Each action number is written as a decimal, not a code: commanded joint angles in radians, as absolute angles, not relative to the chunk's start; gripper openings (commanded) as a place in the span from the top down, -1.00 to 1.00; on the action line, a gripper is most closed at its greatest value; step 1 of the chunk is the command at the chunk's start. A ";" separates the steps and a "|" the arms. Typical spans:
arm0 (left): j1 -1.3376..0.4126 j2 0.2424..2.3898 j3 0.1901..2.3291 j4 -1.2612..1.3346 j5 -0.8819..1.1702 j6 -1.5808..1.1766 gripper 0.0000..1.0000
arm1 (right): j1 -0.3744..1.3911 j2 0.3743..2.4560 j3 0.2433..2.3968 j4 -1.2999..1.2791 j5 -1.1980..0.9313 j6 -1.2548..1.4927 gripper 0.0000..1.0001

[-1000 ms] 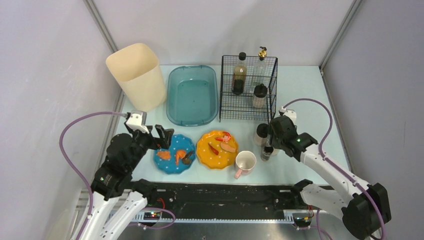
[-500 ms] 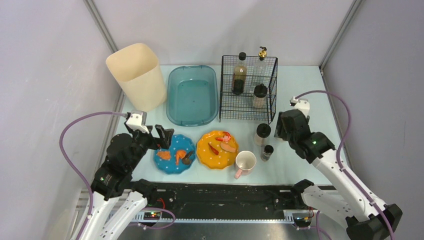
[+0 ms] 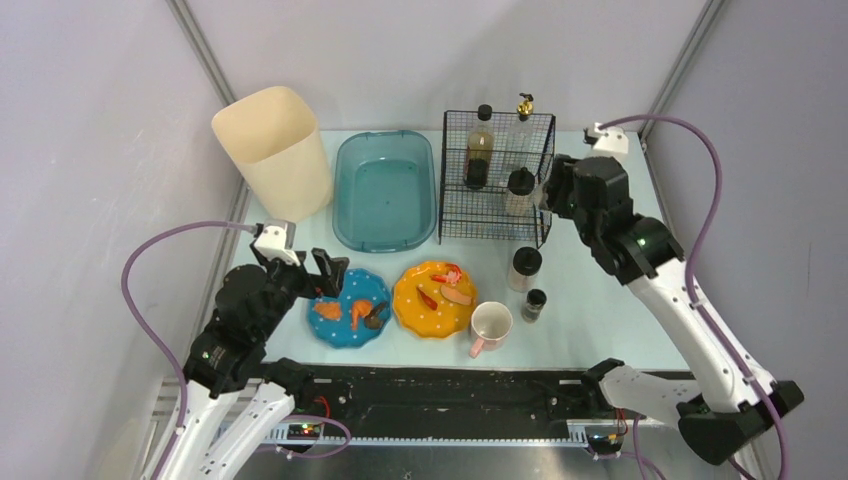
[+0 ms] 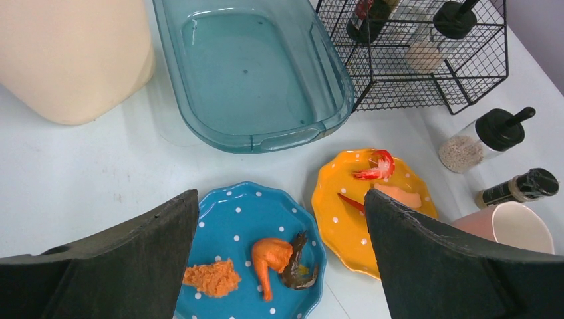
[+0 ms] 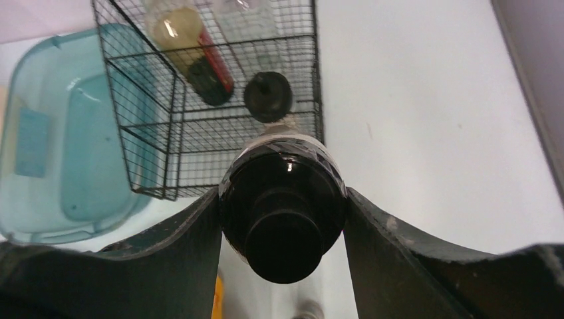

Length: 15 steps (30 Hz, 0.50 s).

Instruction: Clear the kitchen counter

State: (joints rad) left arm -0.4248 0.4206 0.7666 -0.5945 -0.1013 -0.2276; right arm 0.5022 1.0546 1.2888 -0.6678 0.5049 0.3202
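A black-capped jar (image 5: 282,174), possibly a spice shaker, is clamped in the right gripper (image 5: 282,203), just right of the wire rack (image 3: 470,215). The left gripper (image 4: 281,199) is held wide open above the blue plate (image 4: 247,206) on the kitchen counter (image 3: 600,300), which is spread beneath both arms.

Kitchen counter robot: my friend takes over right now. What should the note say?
Left gripper: open, holding nothing, hovering over the blue plate.
Right gripper: shut on a black-capped bottle, held near the wire rack.
On the kitchen counter: blue plate and orange plate with food scraps, pink mug, black-capped shaker, small dark bottle.
Done: three bottles stand in the rack; the teal basin is empty.
Left: probably rack the held bottle, then the other two, then scraps and dishes.
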 commanded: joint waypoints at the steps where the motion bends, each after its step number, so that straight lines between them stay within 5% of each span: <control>1: -0.417 0.436 0.765 -0.585 -0.109 -0.219 -0.97 | 0.506 1.145 1.414 -0.509 0.419 0.339 0.95; 15: -0.417 0.447 0.764 -0.590 -0.122 -0.217 -0.97 | 0.540 1.554 1.807 -0.509 0.363 0.318 0.96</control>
